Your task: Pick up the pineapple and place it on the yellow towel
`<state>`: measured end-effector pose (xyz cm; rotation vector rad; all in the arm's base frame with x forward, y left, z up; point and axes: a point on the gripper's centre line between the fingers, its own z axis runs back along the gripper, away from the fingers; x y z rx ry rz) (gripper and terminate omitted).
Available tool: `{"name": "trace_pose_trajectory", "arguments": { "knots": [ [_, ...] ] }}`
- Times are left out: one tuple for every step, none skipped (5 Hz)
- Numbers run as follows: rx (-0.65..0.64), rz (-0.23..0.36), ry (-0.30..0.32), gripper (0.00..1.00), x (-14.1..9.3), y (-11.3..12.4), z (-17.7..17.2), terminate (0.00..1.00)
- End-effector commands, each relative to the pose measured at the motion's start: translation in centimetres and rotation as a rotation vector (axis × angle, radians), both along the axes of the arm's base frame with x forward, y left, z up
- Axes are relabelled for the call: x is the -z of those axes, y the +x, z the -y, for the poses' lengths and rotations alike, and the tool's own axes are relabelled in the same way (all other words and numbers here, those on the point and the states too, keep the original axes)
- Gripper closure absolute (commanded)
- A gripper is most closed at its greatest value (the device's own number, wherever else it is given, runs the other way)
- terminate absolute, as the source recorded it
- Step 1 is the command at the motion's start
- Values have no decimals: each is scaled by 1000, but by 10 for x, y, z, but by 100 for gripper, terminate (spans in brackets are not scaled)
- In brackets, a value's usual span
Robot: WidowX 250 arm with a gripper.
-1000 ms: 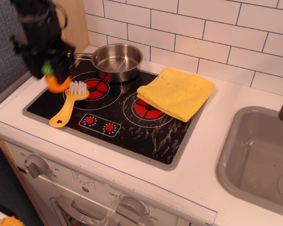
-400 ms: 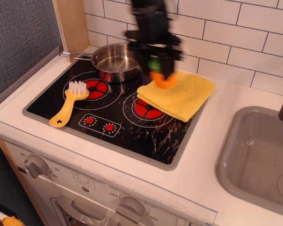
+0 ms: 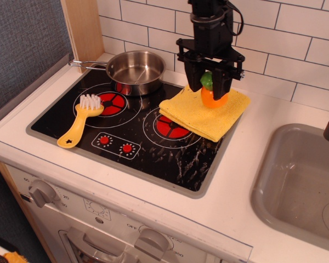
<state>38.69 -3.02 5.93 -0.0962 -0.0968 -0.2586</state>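
- Orange plastic shows between the dark fingers of your gripper [image 3: 210, 87], which is clamped on the pineapple [image 3: 213, 94] by its upper part, the green top tucked up between the jaws.
- You have the fruit over the far half of the yellow towel [image 3: 200, 112]. Its underside looks to be at or just above the cloth; from this angle you cannot tell whether it is touching.
- That hold makes sense: gripped high on the fruit, the rounded base hangs free below the fingers and can meet the cloth first, and the arm comes straight down from above, well apart from the steel pan [image 3: 135, 71] at the far left of the stove top [image 3: 153, 150].
- Your target lies folded across the far right corner of the stove top, partly covering a red burner ring, far wider than the fruit, so there is room for error.
- Judged from this, only the release is left: open the fingers and lift clear.
- Look at the fruit itself: small, round, glossy orange with a bright green crown. It may roll when freed, though the cloth should check it.
- Your brush [image 3: 79, 120], yellow handle and white bristles, lies untouched on the left burner.
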Motion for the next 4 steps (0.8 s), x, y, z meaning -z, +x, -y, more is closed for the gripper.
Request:
{"name": "trace_pose_trajectory", "arguments": {
  "knots": [
    [-44,71,36,0,-27,-6,-15,0],
    [-59,69,52,0,-33,-8,-19,0],
    [-66,79,60,0,-42,-12,-21,0],
    [-83,107,98,0,-58,-18,-23,0]
  ]
}}
